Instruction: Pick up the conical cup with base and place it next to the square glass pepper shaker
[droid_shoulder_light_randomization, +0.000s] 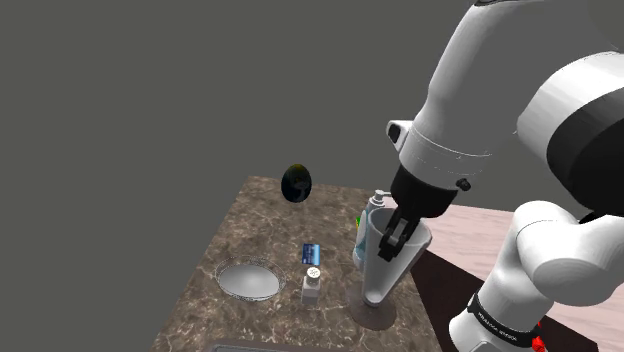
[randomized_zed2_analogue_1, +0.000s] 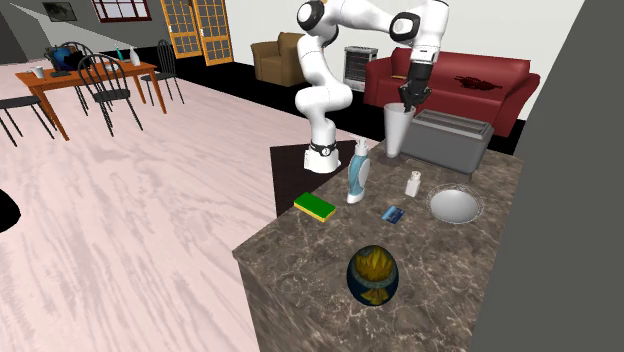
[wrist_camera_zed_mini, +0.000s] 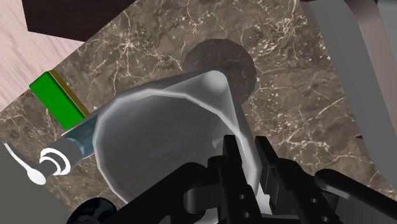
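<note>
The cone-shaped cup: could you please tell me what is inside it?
Nothing shows inside the cup: its bare wall narrows to the tip. The pincer clasps the rim, one finger inside, and hides the wall beneath it.

Arm (droid_shoulder_light_randomization: 470, 90): glossy white shells, rounded and bulbous, joined as thick tube-like links. Joint bands (droid_shoulder_light_randomization: 572, 135): dark grey to black, set between the white shells. Base collar (droid_shoulder_light_randomization: 497, 322): black ring with small white lettering, illegible. Wrist housing: white, with a small dark round cap (droid_shoulder_light_randomization: 396, 130) on its side and a black flange below. Gripper (droid_shoulder_light_randomization: 390, 248): all black and matte; fingers (wrist_camera_zed_mini: 233, 175) blocky and angular.
</note>
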